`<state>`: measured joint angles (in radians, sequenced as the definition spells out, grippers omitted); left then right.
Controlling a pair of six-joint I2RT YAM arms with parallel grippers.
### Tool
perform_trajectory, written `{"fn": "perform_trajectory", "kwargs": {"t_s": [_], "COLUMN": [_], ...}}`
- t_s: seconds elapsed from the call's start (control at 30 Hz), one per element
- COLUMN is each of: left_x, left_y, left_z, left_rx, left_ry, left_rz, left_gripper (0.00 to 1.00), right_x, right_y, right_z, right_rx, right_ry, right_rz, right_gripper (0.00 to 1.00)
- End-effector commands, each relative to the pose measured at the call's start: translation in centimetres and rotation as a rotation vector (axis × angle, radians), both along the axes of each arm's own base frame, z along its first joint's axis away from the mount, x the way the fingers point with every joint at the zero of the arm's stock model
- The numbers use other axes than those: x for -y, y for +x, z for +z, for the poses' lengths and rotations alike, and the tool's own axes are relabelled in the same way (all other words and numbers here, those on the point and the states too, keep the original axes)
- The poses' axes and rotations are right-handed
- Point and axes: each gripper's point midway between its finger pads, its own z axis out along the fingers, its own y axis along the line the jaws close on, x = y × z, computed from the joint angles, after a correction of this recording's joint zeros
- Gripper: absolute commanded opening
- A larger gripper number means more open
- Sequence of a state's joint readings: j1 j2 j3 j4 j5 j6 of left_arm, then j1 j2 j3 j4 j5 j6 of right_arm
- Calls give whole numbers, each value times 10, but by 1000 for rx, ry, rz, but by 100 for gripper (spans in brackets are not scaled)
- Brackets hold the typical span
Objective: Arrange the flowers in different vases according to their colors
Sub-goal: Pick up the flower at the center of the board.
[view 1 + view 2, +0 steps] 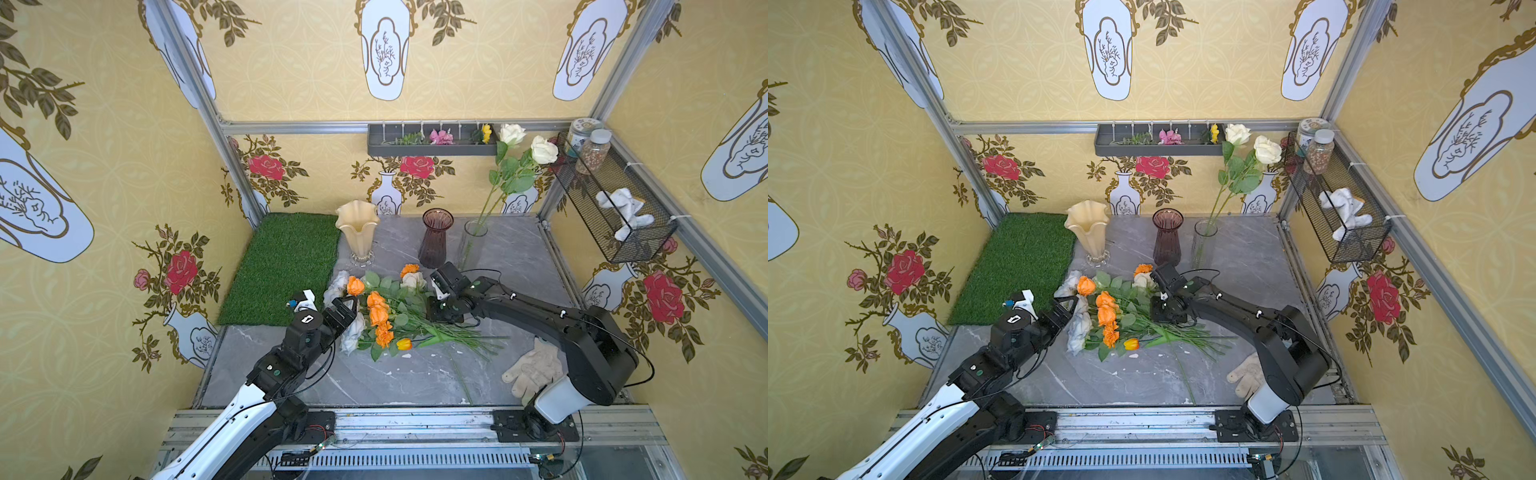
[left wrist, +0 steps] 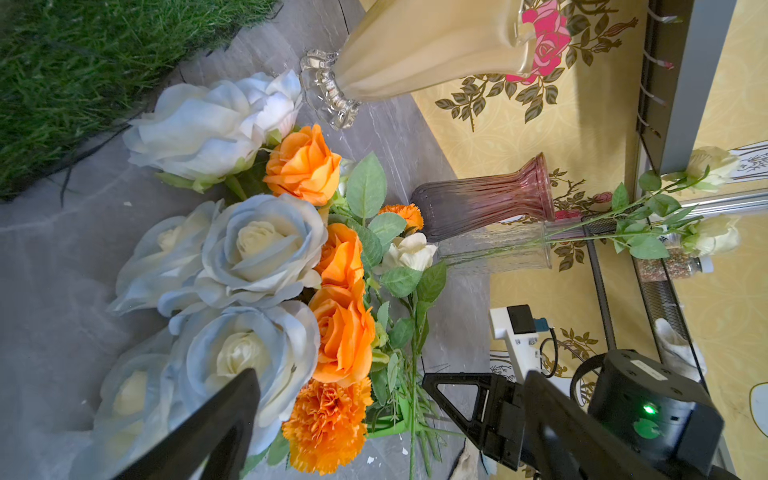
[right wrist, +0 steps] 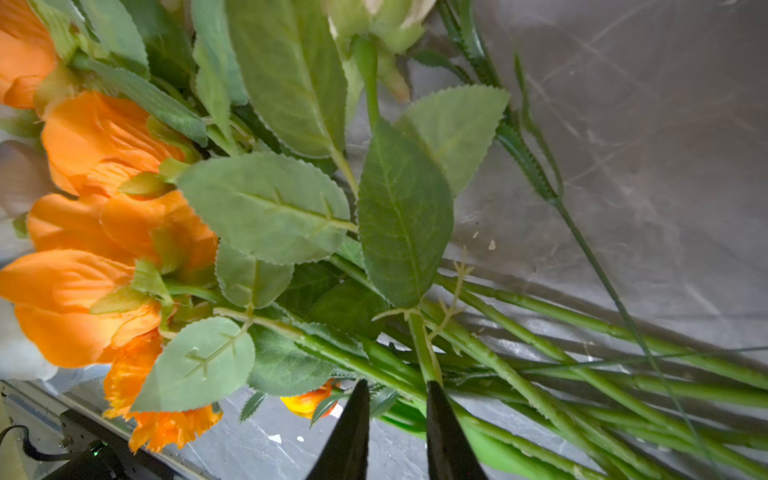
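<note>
Top views, both: flower pile [image 1: 380,311] flat on grey table [image 1: 415,374], mid, just in front of 3 vases at back. Blooms twd L side, stems fanned twd R. In pile: orange roses [image 1: 377,305], orange marigolds [image 1: 384,336], 1 small yellow tulip [image 1: 404,343], pale blue-white roses [image 2: 257,245], 1 cream rose [image 1: 412,280]. Cream vase [image 1: 357,226] w/ ruffled rim and purple vase [image 1: 434,241] both upright. Clear vase [image 1: 473,243] upright, R of purple one, w/ 2 white roses [image 1: 512,134] standing in it, leaning twd R wall.

L claw [image 1: 347,305] wide open, nothing held, at pile's L edge by pale roses. L wrist view: fingers either side of blooms; touching petals or not, can't tell.

R claw [image 3: 399,382] down on stem end of pile. R wrist view: jaws at small gap, green stems betw tips; gripped tight or not, can't tell.

Grass mat [image 1: 282,266] back L. Glove [image 1: 534,368] front R by R arm base.
</note>
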<state>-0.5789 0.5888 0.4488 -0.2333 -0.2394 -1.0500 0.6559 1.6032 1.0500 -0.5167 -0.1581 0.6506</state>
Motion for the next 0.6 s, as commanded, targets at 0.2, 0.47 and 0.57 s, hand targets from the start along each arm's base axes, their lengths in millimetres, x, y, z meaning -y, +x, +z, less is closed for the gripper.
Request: {"fn": "perform_trajectory", "kwargs": {"t_s": [0.2, 0.47, 0.57], "left_x": [-1, -2, -3], "left_y": [2, 0, 0], "left_z": [5, 5, 5], "left_rx": [19, 25, 26], "left_ry": [-4, -10, -12], "left_rz": [6, 10, 11], "left_gripper": [100, 100, 100], "right_x": [8, 8, 7], "right_y": [0, 1, 2], "right_z": [-14, -30, -29], "right_rx": [-17, -47, -34], "right_ry": [-17, -26, -33], "right_rz": [-34, -28, -20], "right_gripper": [23, 14, 11]}}
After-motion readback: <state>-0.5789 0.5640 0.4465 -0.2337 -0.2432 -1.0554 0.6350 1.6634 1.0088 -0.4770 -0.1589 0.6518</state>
